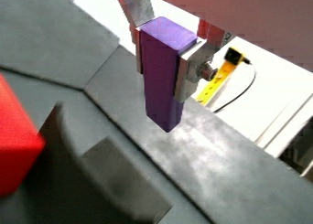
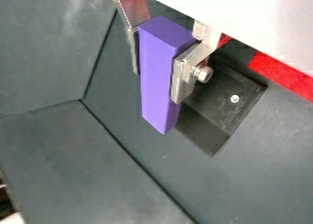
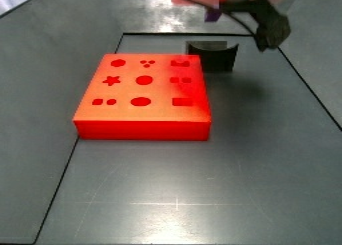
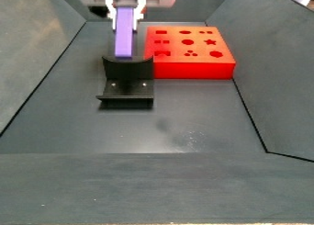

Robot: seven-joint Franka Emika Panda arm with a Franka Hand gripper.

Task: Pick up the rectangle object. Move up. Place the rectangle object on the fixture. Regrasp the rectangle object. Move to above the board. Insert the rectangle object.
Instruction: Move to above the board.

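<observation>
The gripper (image 4: 127, 16) holds the rectangle object (image 4: 127, 34), a small purple block. Its fingers (image 2: 186, 66) are squeezed tight on the block's upper part, and the block is tilted along with the gripper, as both wrist views show.

In a side view the block is right over the fixture (image 4: 125, 82), the dark holder on the floor. Its low end is well above the holder's top, with a clear gap.

The step in hand looks like taking the block away from the fixture. To do it well, the gripper should move away slowly and keep the block steady. The low end should stay clear of the notch and its edge. The fingers should let go only when the block rests in the board, or it may tip over.

The board (image 4: 188, 50), big and red, sits just beside the fixture, so the arm should swing that way next.
</observation>
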